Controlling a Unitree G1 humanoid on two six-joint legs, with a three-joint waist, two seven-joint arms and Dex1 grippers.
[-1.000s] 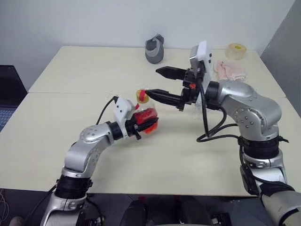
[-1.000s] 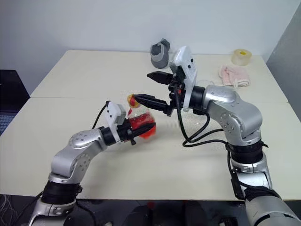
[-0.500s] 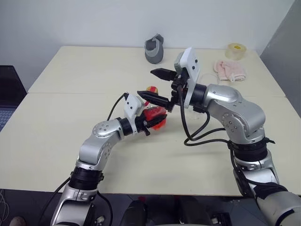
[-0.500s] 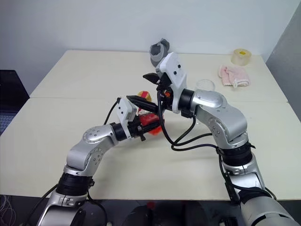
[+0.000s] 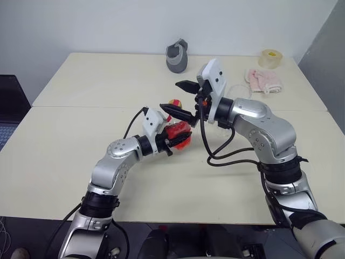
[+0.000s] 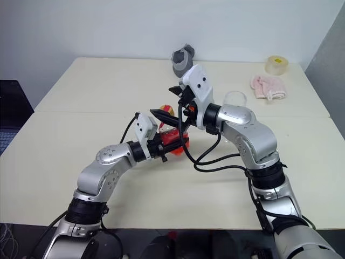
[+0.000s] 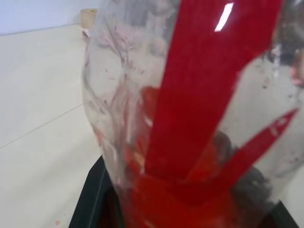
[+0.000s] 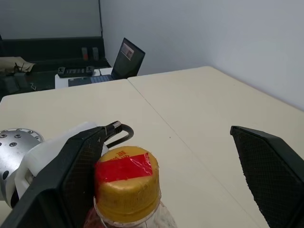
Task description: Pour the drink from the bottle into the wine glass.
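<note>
My left gripper [image 5: 171, 138] is shut on the body of the bottle [image 5: 178, 133], a small clear one holding the red drink [image 7: 199, 95]. It stands about upright over the middle of the table, and its yellow cap [image 8: 126, 183] carries a red label. My right gripper [image 5: 181, 99] is open and level, with one finger on each side of the cap and not touching it. The wine glass [image 6: 235, 98] stands clear and empty behind my right forearm; only its bowl rim shows.
A grey cap-like object [image 5: 177, 55] sits at the table's far middle. A tape roll [image 5: 270, 58] and a pink cloth [image 5: 263, 80] lie at the far right. The cream table [image 5: 81, 86] has bare room on the left. A laptop [image 8: 128, 59] stands on another desk.
My right gripper has turned at the wrist and come in around the bottle's cap. My left arm has shifted the bottle slightly right. The wine glass now shows behind the right arm.
</note>
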